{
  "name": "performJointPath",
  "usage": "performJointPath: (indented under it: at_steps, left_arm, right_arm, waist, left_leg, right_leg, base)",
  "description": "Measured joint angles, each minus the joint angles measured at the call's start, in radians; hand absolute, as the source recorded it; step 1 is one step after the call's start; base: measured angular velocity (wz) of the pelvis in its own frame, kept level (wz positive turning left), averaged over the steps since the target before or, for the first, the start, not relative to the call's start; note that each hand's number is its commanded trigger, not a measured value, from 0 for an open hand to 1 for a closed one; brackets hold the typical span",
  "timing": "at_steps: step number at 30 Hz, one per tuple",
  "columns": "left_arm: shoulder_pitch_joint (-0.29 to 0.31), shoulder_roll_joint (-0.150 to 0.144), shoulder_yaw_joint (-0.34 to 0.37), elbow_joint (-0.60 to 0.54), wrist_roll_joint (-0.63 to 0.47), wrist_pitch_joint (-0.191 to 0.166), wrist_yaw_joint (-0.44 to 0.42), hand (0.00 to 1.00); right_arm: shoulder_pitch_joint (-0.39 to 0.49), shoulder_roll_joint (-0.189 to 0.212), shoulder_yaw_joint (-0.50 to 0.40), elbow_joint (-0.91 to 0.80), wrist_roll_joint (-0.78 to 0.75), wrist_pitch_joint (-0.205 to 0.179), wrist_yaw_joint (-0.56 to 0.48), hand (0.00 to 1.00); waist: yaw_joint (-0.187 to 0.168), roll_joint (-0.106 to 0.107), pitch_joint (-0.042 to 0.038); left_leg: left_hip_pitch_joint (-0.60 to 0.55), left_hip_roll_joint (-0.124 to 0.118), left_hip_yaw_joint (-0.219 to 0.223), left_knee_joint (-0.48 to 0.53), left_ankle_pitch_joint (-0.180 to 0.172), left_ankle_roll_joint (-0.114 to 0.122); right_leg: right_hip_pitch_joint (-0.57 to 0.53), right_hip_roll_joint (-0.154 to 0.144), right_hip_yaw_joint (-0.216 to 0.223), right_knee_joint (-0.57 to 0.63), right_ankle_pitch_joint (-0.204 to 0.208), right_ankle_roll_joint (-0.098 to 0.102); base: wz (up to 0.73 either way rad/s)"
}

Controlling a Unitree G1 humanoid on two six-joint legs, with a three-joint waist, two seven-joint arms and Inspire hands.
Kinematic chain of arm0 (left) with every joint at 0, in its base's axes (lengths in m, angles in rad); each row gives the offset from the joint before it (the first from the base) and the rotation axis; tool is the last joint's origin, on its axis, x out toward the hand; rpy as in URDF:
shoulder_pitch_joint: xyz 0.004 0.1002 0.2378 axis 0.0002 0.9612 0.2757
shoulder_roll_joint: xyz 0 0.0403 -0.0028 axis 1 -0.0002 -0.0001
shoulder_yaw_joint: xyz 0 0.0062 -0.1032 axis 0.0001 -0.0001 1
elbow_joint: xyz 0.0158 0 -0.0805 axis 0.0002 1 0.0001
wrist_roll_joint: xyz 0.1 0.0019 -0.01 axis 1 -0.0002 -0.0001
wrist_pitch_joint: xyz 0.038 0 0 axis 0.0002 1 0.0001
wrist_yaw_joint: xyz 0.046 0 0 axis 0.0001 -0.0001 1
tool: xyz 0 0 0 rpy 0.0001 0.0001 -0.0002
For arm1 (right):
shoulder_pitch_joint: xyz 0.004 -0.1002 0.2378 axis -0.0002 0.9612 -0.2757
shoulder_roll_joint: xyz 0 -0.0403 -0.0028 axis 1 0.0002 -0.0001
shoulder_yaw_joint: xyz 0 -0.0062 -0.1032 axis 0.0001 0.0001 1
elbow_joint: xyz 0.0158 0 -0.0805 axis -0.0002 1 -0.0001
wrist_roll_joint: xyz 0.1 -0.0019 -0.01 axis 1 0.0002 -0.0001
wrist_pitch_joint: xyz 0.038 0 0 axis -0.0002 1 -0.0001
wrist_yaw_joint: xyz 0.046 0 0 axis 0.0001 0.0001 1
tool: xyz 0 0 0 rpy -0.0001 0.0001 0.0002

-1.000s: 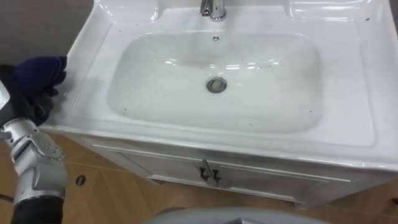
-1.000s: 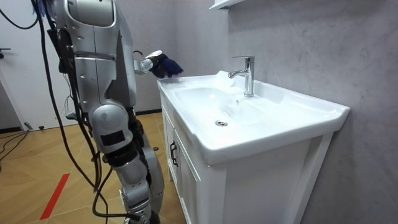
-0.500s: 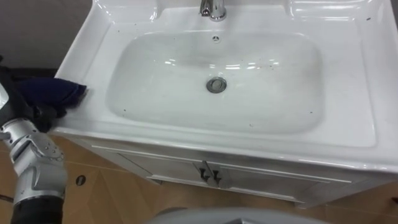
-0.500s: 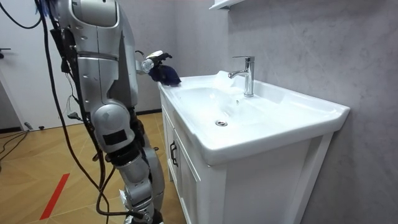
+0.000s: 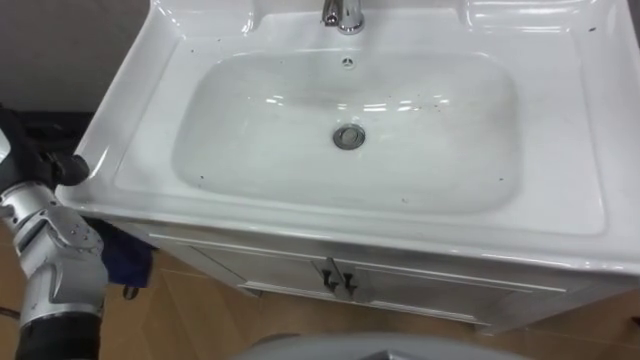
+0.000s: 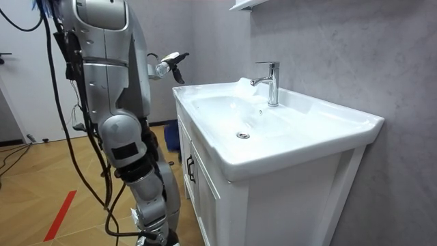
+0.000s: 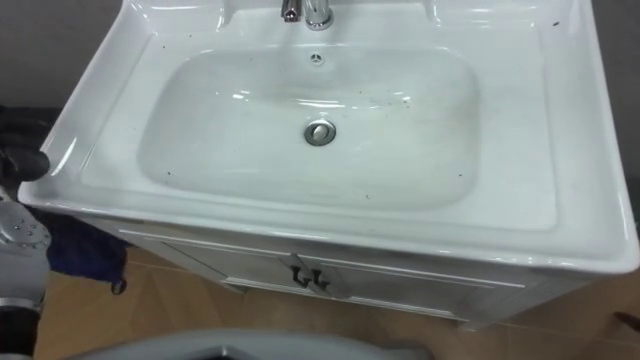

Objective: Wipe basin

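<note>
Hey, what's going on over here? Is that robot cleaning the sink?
It is meant to wipe the white basin, but no wiping is happening right now. The robot stands at the basin's left end with its left hand at the rim, fingers open and empty. The dark blue cloth it held a moment ago has left the hand and is now low beside the cabinet. Small dark specks dot the bowl.

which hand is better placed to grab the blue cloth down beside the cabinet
Left: the left hand is open at the basin's left rim, almost straight above the blue cloth low beside the cabinet, so it probably just needs lowering.
</note>
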Motion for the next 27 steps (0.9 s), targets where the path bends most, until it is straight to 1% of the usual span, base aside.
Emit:
performJointPath:
  at_steps: [4,9,12,15,17,18,19,20,21,22,23,24,25,26,27]
  left_arm:
    - [0.000,0.000,0.000,-0.006,-0.009,-0.020,0.000,0.00]
    - [0.000,0.000,0.000,-0.006,-0.010,-0.026,0.000,0.00]
    - [0.000,0.000,0.000,-0.028,-0.040,-0.034,0.003,0.00]
    - [0.000,0.000,0.000,-0.064,-0.081,-0.047,0.038,0.00]
    - [0.000,0.000,0.001,-0.093,-0.135,-0.063,0.071,0.00]
    - [0.000,0.000,0.001,-0.101,-0.150,-0.067,0.083,0.00]
    - [0.000,0.000,0.002,-0.120,-0.186,-0.077,0.102,0.00]
    - [0.000,0.000,0.009,-0.136,-0.246,-0.102,0.124,0.00]
    - [0.000,0.000,0.019,-0.146,-0.278,-0.111,0.133,0.00]
    - [0.000,0.000,0.042,-0.166,-0.337,-0.125,0.162,0.00]
    - [0.000,0.000,0.077,-0.182,-0.392,-0.141,0.205,0.00]
    - [0.000,0.000,0.094,-0.188,-0.421,-0.147,0.228,0.00]
    - [0.000,0.000,0.125,-0.199,-0.473,-0.152,0.273,0.00]
    - [0.001,0.000,0.162,-0.200,-0.532,-0.166,0.307,0.00]
    - [0.001,0.000,0.181,-0.200,-0.564,-0.173,0.319,0.00]
  right_arm:
    - [-0.002,0.000,0.000,-0.001,0.000,-0.006,-0.001,0.00]
    - [-0.001,0.000,-0.001,-0.002,0.000,-0.013,-0.001,0.00]
    - [0.000,0.001,-0.001,-0.005,0.000,-0.013,-0.001,0.00]
    - [0.001,0.001,0.000,-0.018,0.000,-0.013,-0.008,0.00]
    - [0.003,0.002,0.000,-0.022,0.001,-0.014,-0.014,0.00]
    - [0.005,0.003,0.000,-0.021,0.002,-0.014,-0.014,0.00]
    - [-0.001,0.004,0.000,-0.022,0.003,-0.016,-0.015,0.00]
    - [0.002,0.004,-0.002,-0.020,0.013,-0.019,-0.020,0.00]
    - [0.004,0.004,-0.002,-0.020,0.022,-0.020,-0.025,0.00]
    - [0.010,0.004,-0.001,-0.021,0.035,-0.023,-0.036,0.00]
    - [0.011,0.004,0.000,-0.020,0.035,-0.022,-0.048,0.00]
    - [0.012,0.004,0.000,-0.020,0.035,-0.022,-0.053,0.00]
    - [0.016,0.003,0.001,-0.019,0.036,-0.023,-0.062,0.00]
    - [0.017,0.004,0.000,-0.021,0.037,-0.022,-0.070,0.00]
    - [0.020,0.005,-0.001,-0.024,0.037,-0.022,-0.071,0.00]
  waist:
    - [-0.003,0.000,-0.0001]
    - [-0.013,0.000,0.0002]
    - [-0.014,0.001,-0.0008]
    - [-0.011,0.003,-0.0022]
    - [-0.011,0.006,-0.0041]
    - [-0.011,0.005,-0.0029]
    - [-0.009,0.005,-0.0034]
    - [0.001,0.007,-0.0043]
    - [0.007,0.010,-0.0063]
    - [0.020,0.009,-0.0058]
    - [0.031,0.012,-0.0076]
    - [0.036,0.011,-0.0067]
    - [0.044,0.011,-0.0072]
    - [0.050,0.013,-0.0084]
    - [0.054,0.014,-0.0088]
  left_leg:
    - [0.000,0.000,0.000,-0.001,0.000,0.000]
    - [0.000,0.000,0.000,-0.002,0.000,0.000]
    - [0.000,0.000,-0.005,-0.002,0.000,0.000]
    - [0.000,-0.001,-0.001,-0.003,0.000,0.000]
    - [0.000,-0.001,-0.003,-0.004,0.000,0.000]
    - [0.000,-0.001,-0.005,-0.004,0.000,0.000]
    - [-0.001,-0.002,-0.010,-0.004,0.000,0.000]
    - [-0.002,-0.003,-0.018,-0.004,0.000,0.000]
    - [-0.002,-0.003,-0.017,-0.004,0.000,0.000]
    - [-0.001,-0.003,-0.016,-0.003,0.000,0.000]
    - [0.001,-0.003,-0.015,-0.003,0.000,0.000]
    - [0.002,-0.003,-0.016,-0.003,0.000,0.000]
    - [0.003,-0.003,-0.016,-0.003,0.000,0.000]
    - [0.003,-0.005,-0.018,-0.004,0.000,0.000]
    - [0.004,-0.005,-0.018,-0.006,0.000,0.000]
  right_leg:
    - [0.000,0.000,0.000,0.000,0.000,0.000]
    - [0.000,0.000,0.000,0.000,0.000,0.000]
    - [0.000,0.000,0.001,0.000,0.000,0.000]
    - [-0.001,0.000,0.001,0.000,0.000,0.000]
    - [0.001,0.000,-0.003,-0.001,0.000,0.000]
    - [0.002,0.001,-0.004,-0.001,0.000,0.000]
    - [0.002,0.001,-0.011,-0.001,0.000,0.000]
    - [0.001,0.001,-0.011,-0.001,0.000,0.000]
    - [0.001,0.001,-0.010,-0.001,0.000,0.000]
    - [0.001,0.001,-0.006,-0.001,0.000,0.000]
    - [0.001,0.002,-0.002,-0.001,0.000,0.000]
    - [0.001,0.002,-0.001,-0.001,0.000,0.000]
    - [0.002,0.003,-0.002,-0.001,0.000,0.000]
    - [0.004,0.001,-0.009,-0.002,0.000,0.001]
    - [0.004,-0.001,-0.011,-0.001,-0.001,0.001]
  base:
    - [0.00]
    - [0.00]
    - [0.00]
    - [0.00]
    - [0.04]
    - [0.08]
    - [0.06]
    - [0.03]
    - [0.00]
    - [-0.06]
    - [-0.07]
    - [-0.06]
    - [0.00]
    - [0.04]
    - [0.06]
